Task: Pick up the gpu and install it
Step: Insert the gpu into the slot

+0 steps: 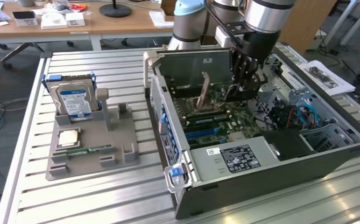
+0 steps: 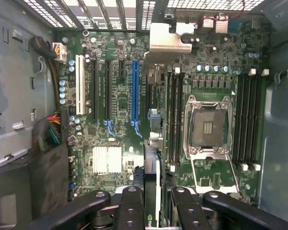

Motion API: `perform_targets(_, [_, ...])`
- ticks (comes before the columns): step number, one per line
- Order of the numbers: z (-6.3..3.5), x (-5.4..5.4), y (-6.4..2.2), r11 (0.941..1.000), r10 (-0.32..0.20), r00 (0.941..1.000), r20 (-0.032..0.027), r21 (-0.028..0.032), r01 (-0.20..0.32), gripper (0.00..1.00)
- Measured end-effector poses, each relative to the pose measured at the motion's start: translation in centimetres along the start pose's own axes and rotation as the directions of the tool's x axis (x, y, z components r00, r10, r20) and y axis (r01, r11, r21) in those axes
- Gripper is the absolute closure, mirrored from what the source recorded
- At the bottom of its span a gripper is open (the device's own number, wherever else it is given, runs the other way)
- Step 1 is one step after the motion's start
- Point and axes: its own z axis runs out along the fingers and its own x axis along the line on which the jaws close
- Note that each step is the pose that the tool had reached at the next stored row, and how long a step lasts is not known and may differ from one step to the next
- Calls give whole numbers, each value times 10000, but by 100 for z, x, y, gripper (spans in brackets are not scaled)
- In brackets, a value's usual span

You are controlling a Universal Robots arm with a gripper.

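Observation:
My gripper (image 1: 242,91) hangs inside the open computer case (image 1: 329,154), above the motherboard (image 1: 223,121). It is partly open around the gpu (image 2: 152,165), a thin card seen edge-on between the black fingers (image 2: 132,203). The card's silvery end bracket (image 2: 168,40) points toward the case's slotted rear wall. In the exterior view the brownish card (image 1: 203,93) slants down toward that view's left from the gripper. The card stands over the board between the long blue slot (image 2: 135,91) and the memory slots (image 2: 175,120), apart from both.
A grey holder (image 1: 92,144) on the slatted table at the exterior view's left carries a hard drive (image 1: 74,100), a processor chip (image 1: 67,137) and a green memory stick (image 1: 83,151). Inside the case are the open processor socket (image 2: 207,127), cables (image 1: 304,114) and a power supply (image 1: 242,158).

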Motion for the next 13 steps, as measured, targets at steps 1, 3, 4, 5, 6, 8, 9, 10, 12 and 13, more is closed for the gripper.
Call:
perform_targets(1, [12, 1, 6, 10000, -15, 10000, 1, 0, 15, 73])
perform_targets(3, [34, 1, 18, 10000, -40, 10000, 1, -1, 40, 73])
perform_targets(4, [44, 2, 23, 10000, -53, 10000, 2, -1, 53, 73])
perform_targets(5, [53, 2, 29, 10000, -64, 10000, 2, -3, 64, 73])
perform_targets(6, [62, 3, 34, 10000, -77, 10000, 2, -2, 77, 73])
perform_targets(8, [68, 9, 42, 9999, -106, 9999, 1, -4, 106, 73])
perform_targets(9, [69, 17, 45, 9999, -121, 9999, 2, -4, 121, 73])
perform_targets(10, [70, 29, 49, 9999, -133, 9999, 5, -4, 133, 73])
perform_targets(12, [69, 60, 57, 9999, -154, 9999, 6, -2, 154, 73])
perform_targets(13, [68, 75, 61, 9999, -164, 9999, 6, -2, 164, 73])
